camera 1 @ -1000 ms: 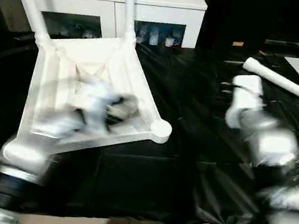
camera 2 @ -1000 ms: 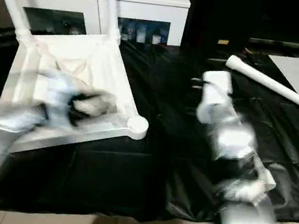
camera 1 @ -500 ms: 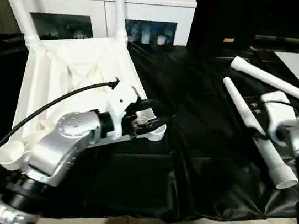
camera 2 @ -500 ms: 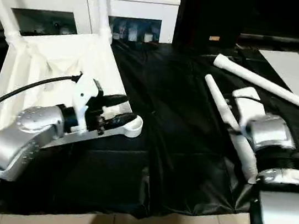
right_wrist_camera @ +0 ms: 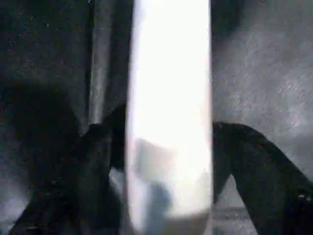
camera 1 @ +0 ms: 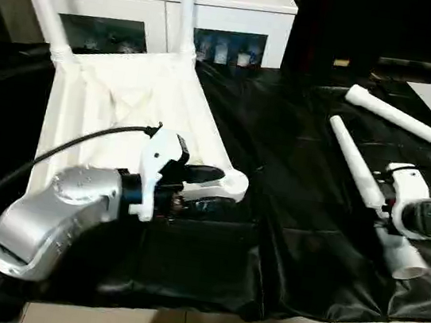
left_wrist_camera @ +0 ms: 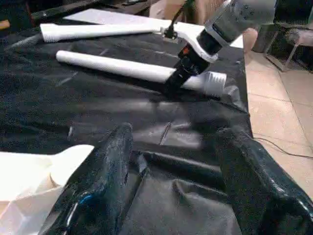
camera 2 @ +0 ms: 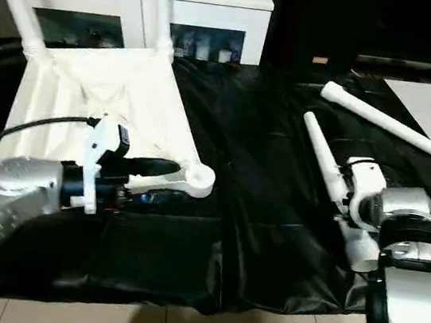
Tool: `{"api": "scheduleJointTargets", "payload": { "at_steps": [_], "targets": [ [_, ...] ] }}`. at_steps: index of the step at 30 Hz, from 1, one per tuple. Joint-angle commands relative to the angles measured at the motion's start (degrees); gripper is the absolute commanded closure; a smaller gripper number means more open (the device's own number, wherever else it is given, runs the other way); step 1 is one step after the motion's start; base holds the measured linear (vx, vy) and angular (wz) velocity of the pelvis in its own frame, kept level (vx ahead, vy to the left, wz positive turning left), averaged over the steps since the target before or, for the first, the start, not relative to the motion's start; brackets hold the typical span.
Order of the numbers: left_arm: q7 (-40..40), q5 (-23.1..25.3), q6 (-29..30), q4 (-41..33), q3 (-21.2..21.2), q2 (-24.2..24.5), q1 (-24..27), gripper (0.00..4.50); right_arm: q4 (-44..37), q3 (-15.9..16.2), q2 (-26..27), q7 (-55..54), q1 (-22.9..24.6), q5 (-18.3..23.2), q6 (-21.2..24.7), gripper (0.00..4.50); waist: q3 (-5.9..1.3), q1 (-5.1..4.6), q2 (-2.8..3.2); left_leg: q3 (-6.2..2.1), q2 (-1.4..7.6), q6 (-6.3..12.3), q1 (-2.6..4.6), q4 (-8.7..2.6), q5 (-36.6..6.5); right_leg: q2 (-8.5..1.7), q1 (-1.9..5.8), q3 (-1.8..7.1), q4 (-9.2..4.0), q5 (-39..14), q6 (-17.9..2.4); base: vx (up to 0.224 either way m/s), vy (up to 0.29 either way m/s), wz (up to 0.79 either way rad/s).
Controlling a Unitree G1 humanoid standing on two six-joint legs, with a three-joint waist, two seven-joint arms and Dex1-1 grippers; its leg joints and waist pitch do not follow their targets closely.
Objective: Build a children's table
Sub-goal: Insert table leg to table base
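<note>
Since a second ago the right gripper has come down astride a loose leg near the black sheet's right edge, fingers spread either side, seemingly not yet clamped. The left gripper hovers open at the upturned table's empty near corner socket. Two legs stand screwed in (far corners); two remain, including another leg lying beyond.

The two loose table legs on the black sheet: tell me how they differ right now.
The nearer leg lies between the right end effector's fingers; the farther leg lies free, nothing touching it. The nearer leg's threaded end points toward the floor edge; the farther leg runs crosswise behind it. Both are white, round, tapered, and lying flat on the black sheet.
</note>
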Motion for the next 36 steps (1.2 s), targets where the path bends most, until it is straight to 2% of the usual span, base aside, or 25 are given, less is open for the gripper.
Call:
{"api": "scheduleJointTargets", "payload": {
  "at_steps": [1, 2, 3, 4, 6, 8, 10, 11, 15, 16, 19, 20, 21, 22, 23, 25, 27, 29, 30, 31, 32, 33, 35, 36],
  "targets": [
    [0.6, -0.1, -0.5, 0.1, 0.4, -0.1, -0.6, 1.51, 1.2, -1.2, -1.7, 0.5, -0.8, 1.0, 1.0, 1.12, -3.76, -0.23, -0.6, 0.59, -0.09, -0.79, 0.96, -3.23, -16.6, -1.16, 2.48, 0.41, -4.67, -16.7, -13.0, 0.0, 0.0, 0.0],
    [0.6, 0.0, -0.6, 0.1, 0.3, -0.2, -0.7, 1.51, 1.2, -1.3, -1.8, 0.5, -0.8, 1.0, 1.1, 1.28, -3.74, -0.24, -0.68, 0.57, -0.1, -0.7, 0.86, -3.26, -16.4, -1.14, 2.54, 0.39, -4.64, -16.5, -13.0, 0.0, 0.0, 0.0],
    [0.6, 0.0, -0.5, 0.4, 0.2, -0.3, -0.8, 1.51, 1.4, -1.7, -2.1, 0.3, -0.7, 1.1, 1.1, 1.28, -3.77, -0.23, -0.18, 0.54, -0.11, -0.78, 0.94, -3.2, -16.6, -1.12, 2.45, 0.39, -4.58, -16.5, -13.1, 0.0, 0.0, 0.0],
    [1.0, 0.3, -0.5, 0.8, 0.1, -0.7, -1.3, 1.51, 1.7, -1.7, -2.6, 0.5, -0.4, 1.0, 1.0, 1.38, -3.81, -0.38, -0.07, 0.59, -0.18, -0.69, 0.93, -3.12, -16.7, -1.01, 2.42, 0.32, -4.68, -16.3, -13.3, 0.0, 0.0, 0.0],
    [2.4, 2.9, -3.0, 2.3, -0.5, -1.5, -2.0, 1.51, 1.9, -1.9, -2.8, 0.7, -0.1, 1.1, 0.5, 1.59, -3.8, -0.5, -0.38, 0.57, -0.21, -0.33, 0.76, -3.1, -16.8, -0.98, 2.53, 0.28, -4.74, -16.2, -13.4, 0.0, 0.0, 0.0],
    [4.3, 5.2, -4.7, 3.9, -0.8, -2.4, -2.7, 1.51, 2.1, -2.0, -3.0, 0.9, 0.1, 1.1, 0.2, 1.77, -3.88, -0.58, -0.35, 0.56, -0.21, -0.1, 0.79, -3.03, -16.8, -1.04, 2.54, 0.27, -4.86, -16.8, -13.1, 0.0, 0.0, 0.0],
    [5.4, 5.0, -4.0, 4.3, -0.4, -3.1, -2.9, 1.51, 2.4, -1.8, -3.1, 1.5, 0.5, 1.0, -0.2, 1.92, -3.95, -0.42, -1.34, 0.63, -0.2, 0.31, 0.6, -2.99, -15.7, -1.19, 2.68, 0.24, -4.8, -16.9, -12.8, 0.0, 0.0, 0.0],
    [4.9, 4.0, -3.0, 3.5, -0.1, -2.8, -2.6, 1.22, 2.4, -1.7, -3.1, 1.7, 0.5, 1.0, -0.3, 2.17, -3.97, -0.28, -1.0, 0.5, -0.17, 0.36, 0.49, -3.06, -14.9, -1.31, 2.75, 0.23, -4.61, -16.9, -12.9, 0.0, 0.0, 0.0],
    [3.4, 2.3, -0.6, 1.1, 0.2, -1.0, -0.6, 1.1, 2.3, -2.3, -3.0, 1.4, 0.6, 1.4, -0.9, 2.37, -4.04, -0.42, -1.03, 0.62, -0.11, 0.78, 0.54, -2.9, -14.2, -1.22, 2.56, 0.22, -4.43, -15.5, -13.8, 0.0, 0.0, 0.0],
    [3.6, 2.4, -0.6, 1.0, 0.4, -0.9, 0.0, 0.8, 2.2, -2.6, -2.8, 1.7, 0.7, 1.8, -0.9, 2.54, -3.99, -0.47, -1.14, 0.65, -0.09, 0.92, 0.53, -2.91, -14.2, -1.17, 2.54, 0.23, -4.49, -15.5, -13.8, 0.0, 0.0, 0.0],
    [4.1, 2.1, -2.0, 2.1, 1.6, -2.1, 1.5, 0.69, 1.5, -3.8, -2.1, 2.3, 0.8, 3.1, -0.6, 2.6, -3.87, -0.54, -1.23, 0.73, -0.04, 0.94, 0.69, -2.94, -15.2, -1.15, 2.35, 0.21, -4.7, -17.4, -13.3, 0.0, 0.0, 0.0],
    [6.6, 2.5, -4.0, 4.3, 3.2, -4.3, 1.7, 0.51, 0.5, -5.3, -1.7, 1.9, 1.0, 4.5, -0.5, 2.65, -3.78, -0.63, -1.33, 0.75, -0.07, 0.95, 0.65, -2.95, -15.5, -1.09, 2.31, 0.24, -4.8, -17.8, -13.2, 0.0, 0.0, 0.0],
    [6.6, 2.5, -4.0, 4.3, 3.2, -4.3, 1.7, 0.36, 0.5, -5.3, -1.7, 1.9, 1.0, 4.5, -0.5, 2.66, -3.77, -0.61, -1.41, 0.74, -0.08, 0.81, 0.78, -2.94, -16.1, -1.13, 2.33, 0.24, -4.9, -18.7, -12.8, 0.0, 0.0, 0.0],
    [8.2, 3.1, -4.6, 5.2, 3.7, -5.0, 1.4, 0.36, 0.0, -5.9, -1.6, 2.2, 1.0, 5.1, 0.0, 2.66, -3.81, -0.64, -1.7, 0.7, -0.09, 0.91, 0.71, -2.98, -16.3, -1.15, 2.29, 0.18, -4.96, -19.3, -12.4, 0.0, 0.0, 0.0],
    [9.2, 3.3, -4.6, 5.7, 4.0, -5.4, 1.2, 0.27, -0.3, -6.2, -1.5, 2.3, 1.0, 5.4, 0.2, 2.66, -3.74, -0.7, -1.62, 0.62, -0.07, 0.79, 0.63, -3.06, -16.5, -1.11, 2.34, 0.16, -4.85, -19.6, -12.2, 0.0, 0.0, 0.0],
    [12.3, 5.0, -5.6, 7.2, 4.9, -6.0, 0.3, 0.08, -2.2, -7.0, -0.7, 2.7, 1.2, 6.5, 0.9, 2.66, -3.76, -0.64, -2.06, 0.62, -0.11, 0.94, 0.61, -3.05, -16.2, -1.22, 2.31, 0.22, -5.0, -20.6, -11.1, 0.0, 0.0, 0.0],
    [14.0, 5.6, -6.1, 7.6, 6.1, -6.3, -0.3, 0.02, -3.6, -7.6, 0.6, 2.0, 1.3, 7.3, 1.2, 2.66, -3.8, -0.7, -1.92, 0.51, -0.15, 0.86, 0.45, -3.1, -15.3, -1.28, 2.38, 0.21, -4.9, -20.5, -10.7, 0.0, 0.0, 0.0],
    [15.3, 5.4, -5.9, 7.8, 7.6, -7.0, -0.9, 0.0, -5.1, -9.5, 2.1, 0.4, 0.9, 9.0, 0.6, 2.66, -3.83, -0.79, -1.87, 0.46, -0.05, 0.68, 0.49, -3.14, -15.1, -1.42, 2.34, 0.24, -4.86, -20.1, -10.7, 0.0, 0.0, 0.0],
    [15.9, 5.9, -6.6, 7.9, 8.0, -7.3, -1.1, 0.0, -5.6, -11.3, 2.8, -0.7, 0.6, 10.4, -0.2, 2.66, -3.88, -0.87, -2.21, 0.47, -0.04, 0.83, 0.54, -3.11, -14.4, -1.52, 2.35, 0.31, -4.83, -19.1, -11.1, 0.0, 0.0, 0.0],
    [18.4, 6.6, -8.0, 8.7, 9.5, -8.6, -2.4, 0.0, -7.0, -15.2, 4.3, -2.0, -0.6, 14.0, -1.2, 2.66, -3.83, -0.95, -2.43, 0.53, 0.04, 1.02, 0.61, -3.16, -14.4, -1.48, 2.27, 0.36, -4.86, -18.5, -11.3, 0.0, 0.0, 0.0],
    [18.9, 6.5, -8.0, 8.9, 9.9, -9.0, -2.7, 0.0, -7.3, -16.1, 4.7, -2.5, -0.8, 14.6, -2.0, 2.66, -3.93, -0.9, -2.36, 0.56, 0.02, 1.13, 0.69, -3.06, -14.2, -1.45, 2.28, 0.39, -4.74, -17.8, -11.5, 0.0, 0.0, 0.0],
    [22.9, 5.3, -7.5, 9.9, 12.4, -11.5, -4.9, 0.0, -9.7, -19.5, 7.0, -4.6, -1.5, 17.8, -5.5, 2.66, -3.98, -0.78, -2.23, 0.64, 0.03, 1.29, 0.73, -3.07, -13.4, -1.5, 2.26, 0.46, -4.64, -16.3, -11.8, 0.0, 0.0, 0.0],
    [28.2, 2.9, -6.3, 11.3, 15.2, -15.1, -7.9, 0.0, -13.7, -22.2, 10.0, -5.2, -1.5, 20.8, -8.3, 2.66, -4.22, -0.54, -2.67, 0.68, 0.08, 1.65, 0.61, -2.97, -11.6, -1.52, 2.54, 0.46, -4.27, -13.2, -12.4, 0.0, 0.0, 0.0],
    [29.4, 2.0, -5.9, 11.6, 16.0, -16.2, -8.8, 0.0, -15.3, -22.8, 11.0, -4.5, -1.4, 21.9, -8.3, 2.66, -4.29, -0.28, -2.64, 0.68, 0.08, 2.23, 0.62, -2.97, -10.3, -1.56, 2.6, 0.47, -4.07, -11.2, -12.9, 0.0, 0.0, 0.0]
  ]
}}
